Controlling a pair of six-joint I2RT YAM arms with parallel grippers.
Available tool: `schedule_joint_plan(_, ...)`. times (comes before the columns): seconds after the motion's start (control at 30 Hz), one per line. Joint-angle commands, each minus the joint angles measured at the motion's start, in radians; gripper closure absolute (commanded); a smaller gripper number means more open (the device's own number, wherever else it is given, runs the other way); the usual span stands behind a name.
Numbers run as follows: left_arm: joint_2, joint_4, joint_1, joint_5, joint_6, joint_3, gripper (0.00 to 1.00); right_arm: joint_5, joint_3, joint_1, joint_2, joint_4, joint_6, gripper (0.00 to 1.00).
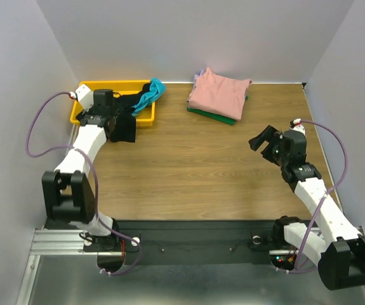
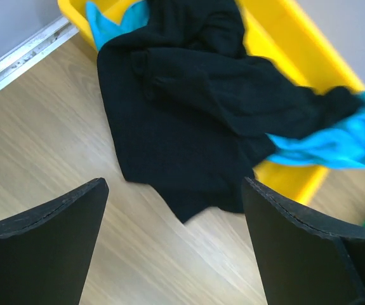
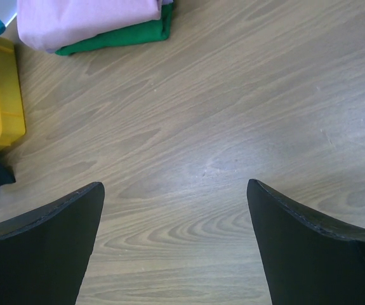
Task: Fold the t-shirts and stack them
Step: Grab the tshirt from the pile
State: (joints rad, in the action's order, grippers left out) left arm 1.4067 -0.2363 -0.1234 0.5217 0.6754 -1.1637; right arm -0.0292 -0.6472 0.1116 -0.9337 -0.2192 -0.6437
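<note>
Hanging half out of the yellow plastic bin (image 1: 122, 83) in the far left corner of the tabletop (image 1: 201, 171), the black t-shirt (image 2: 188, 114) catches the eye first. Part of it is bunched inside the bin. The rest spills over the bin's near wall and lies crumpled on the wood just in front of it.

A teal t-shirt (image 1: 155, 89) is tangled with it, draped over the right end of the bin. One teal fold trails out from under the black cloth, and another bit shows at the bin's far end.

The left fingers (image 2: 42, 241) hover over the lower edge of the black shirt where it meets the wood. They are spread wide apart with nothing between them. I can't make out any contact with the cloth.

Along the far edge, a little right of the middle, sits a neat stack of folded shirts. A salmon-pink t-shirt (image 1: 220, 92) is on top. A green t-shirt (image 1: 215, 116) lies under it, showing along the near side. A sliver of a lavender t-shirt (image 1: 197, 77) peeks out at the stack's far left corner.

The right arm reaches out near the right edge, about halfway up the tabletop. The right fingers (image 3: 309, 248) are also spread wide and empty, held over bare wood. They are well apart from the stack and from the bin, and both show toward the top and left of the right wrist view.
</note>
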Motion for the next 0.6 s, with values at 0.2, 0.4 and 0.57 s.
schedule_joint_plan(0.2, 0.395, -0.06, 0.153, -0.204, -0.134, -0.307, 0.08, 0.025, -0.023, 0.003, -0.045, 0.089, 0.058, 0.0)
schedule_joint_plan(0.4, 0.454, 0.0, 0.154, -0.29, -0.142, -0.352, 0.4, 0.023, -0.017, 0.003, -0.059, 0.096, 0.067, 0.0)
schedule_joint_plan(0.57, 0.422, 0.023, 0.156, -0.295, -0.175, -0.373, 1.0, 0.025, -0.006, 0.003, -0.048, 0.095, 0.076, 0.0)
